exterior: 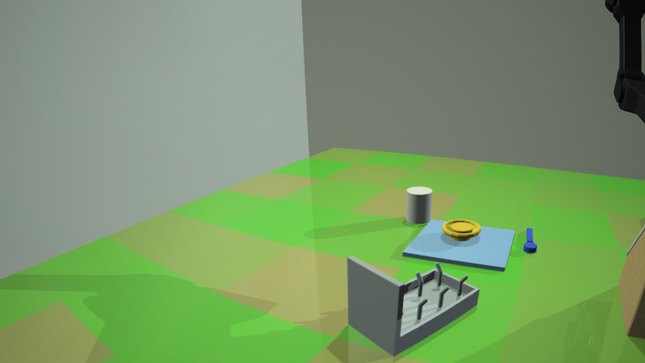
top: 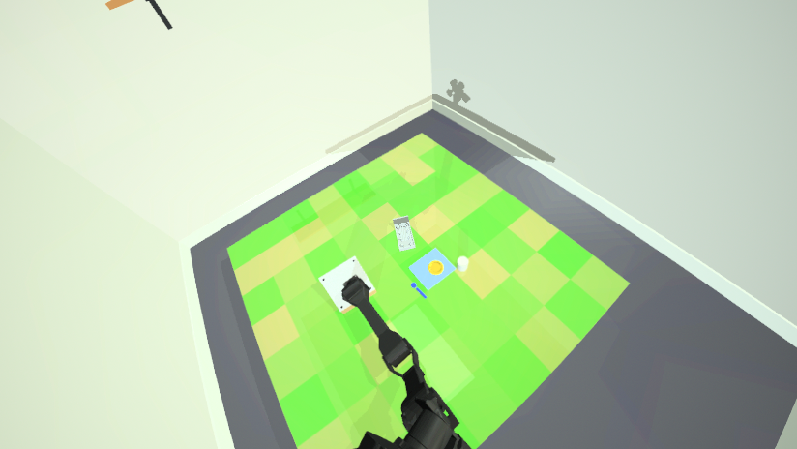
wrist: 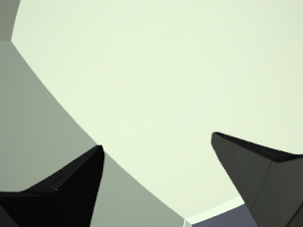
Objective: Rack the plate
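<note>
The yellow plate [top: 435,267] [exterior: 461,228] lies flat, face up, on a light blue board [top: 419,268] [exterior: 451,254]. The grey dish rack [top: 400,220] [exterior: 374,302] stands beside the board, with a tall wall at one end and several bent pegs rising from its tray. Its slots hold nothing. My gripper [top: 353,280] [wrist: 158,144] is open and empty, its fingers wide apart in the wrist view with only walls and a bit of floor beyond them. In the top view it appears at the bottom edge, away from plate and rack.
The white-topped wooden box [top: 333,284] [exterior: 632,292] has small dark dots near its corners. A white cylinder [top: 462,263] [exterior: 419,206] stands beside the board on the side away from the box. A blue spoon-like piece [top: 420,292] [exterior: 529,246] lies between box and board.
</note>
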Controlling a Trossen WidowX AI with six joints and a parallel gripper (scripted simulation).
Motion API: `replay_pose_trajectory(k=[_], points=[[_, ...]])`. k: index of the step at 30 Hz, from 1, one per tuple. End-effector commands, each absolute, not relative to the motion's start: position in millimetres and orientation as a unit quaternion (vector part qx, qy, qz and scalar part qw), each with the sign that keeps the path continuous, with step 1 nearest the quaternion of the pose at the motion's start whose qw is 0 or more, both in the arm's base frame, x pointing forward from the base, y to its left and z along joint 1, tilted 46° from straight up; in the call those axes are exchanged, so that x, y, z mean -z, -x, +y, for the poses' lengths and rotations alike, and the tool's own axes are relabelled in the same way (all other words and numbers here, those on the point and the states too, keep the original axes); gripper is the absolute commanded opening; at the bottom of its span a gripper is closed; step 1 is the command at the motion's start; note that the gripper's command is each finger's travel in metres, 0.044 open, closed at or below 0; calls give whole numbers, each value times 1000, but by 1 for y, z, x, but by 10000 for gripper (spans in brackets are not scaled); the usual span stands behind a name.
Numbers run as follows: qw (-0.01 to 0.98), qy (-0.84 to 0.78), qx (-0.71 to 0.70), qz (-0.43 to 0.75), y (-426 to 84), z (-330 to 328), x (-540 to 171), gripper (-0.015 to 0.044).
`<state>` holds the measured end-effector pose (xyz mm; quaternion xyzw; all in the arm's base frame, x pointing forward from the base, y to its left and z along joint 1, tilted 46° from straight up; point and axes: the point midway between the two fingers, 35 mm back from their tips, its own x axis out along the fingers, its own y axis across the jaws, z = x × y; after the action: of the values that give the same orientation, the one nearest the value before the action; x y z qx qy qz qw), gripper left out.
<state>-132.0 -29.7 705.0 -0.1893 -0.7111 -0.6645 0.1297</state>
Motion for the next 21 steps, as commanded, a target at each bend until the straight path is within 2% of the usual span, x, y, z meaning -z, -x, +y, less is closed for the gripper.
replay_pose_trajectory(k=[1,21], points=[[129,191,665,-711,132,-29,-705,400],[17,369,651,-663,105,101,-699,400]])
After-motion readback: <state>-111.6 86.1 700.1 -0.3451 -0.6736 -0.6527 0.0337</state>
